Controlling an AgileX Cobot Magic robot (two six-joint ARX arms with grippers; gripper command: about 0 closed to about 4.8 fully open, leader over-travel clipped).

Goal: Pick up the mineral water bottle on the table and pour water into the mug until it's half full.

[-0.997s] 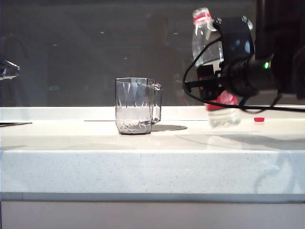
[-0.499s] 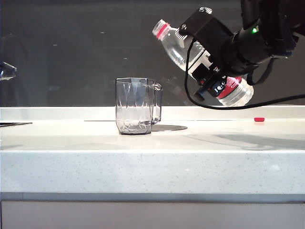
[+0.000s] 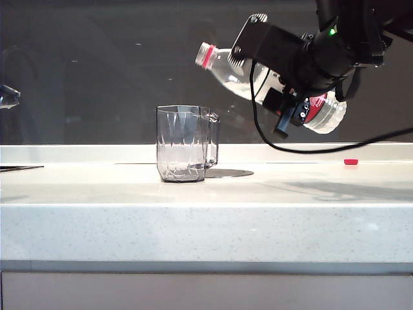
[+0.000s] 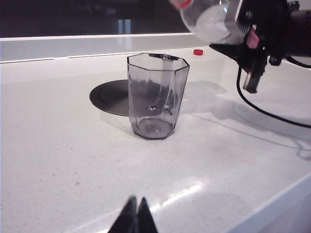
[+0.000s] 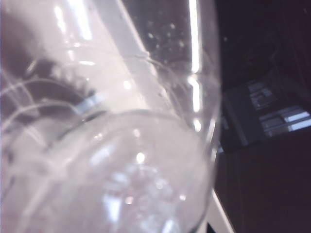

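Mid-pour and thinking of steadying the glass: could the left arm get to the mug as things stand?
Probably yes. The left pincer, shut, sits low over the table with bare countertop between it and the mug. The right pincer holds the mineral water bottle tilted above and to one side, off that path.

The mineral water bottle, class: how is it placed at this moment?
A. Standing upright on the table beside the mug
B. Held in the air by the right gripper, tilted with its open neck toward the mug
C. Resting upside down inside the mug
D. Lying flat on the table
B: the mineral water bottle is clamped in the right gripper above the table, neck slanting toward the mug, not yet over its rim.
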